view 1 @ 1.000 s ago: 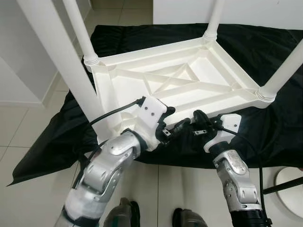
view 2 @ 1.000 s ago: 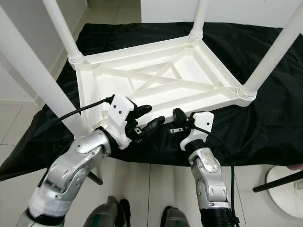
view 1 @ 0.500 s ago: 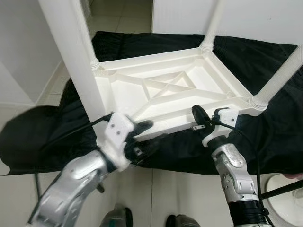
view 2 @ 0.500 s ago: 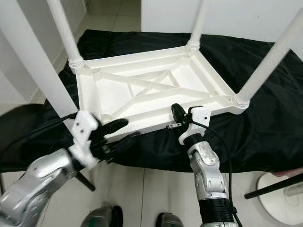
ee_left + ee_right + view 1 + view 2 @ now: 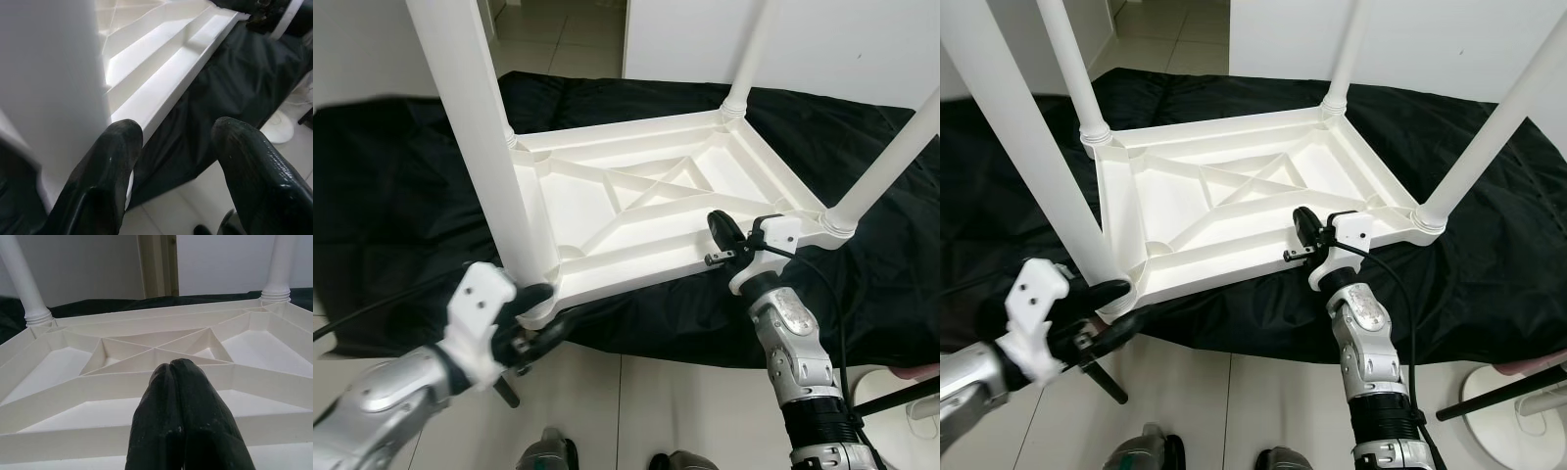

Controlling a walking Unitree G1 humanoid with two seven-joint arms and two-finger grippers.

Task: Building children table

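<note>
Upturned white plastic table on a black cloth: likely light, stiff, slippery; best gripped at its rim. Left gripper, fingers spread, sits at the near corner leg; right gripper, pressed closed and empty, rests on the rim.

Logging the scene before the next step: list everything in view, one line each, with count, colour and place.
children's table: one, white, upside down on the cloth, ribbed underside up
table legs: four, white, upright at the table's corners
cloth: one, black, spread on a work table under the children's table
floor: pale tiles, around the cloth
left gripper: one, black fingers, open, at the table's near left corner
right gripper: one, black fingers, shut, at the table's near edge
</note>
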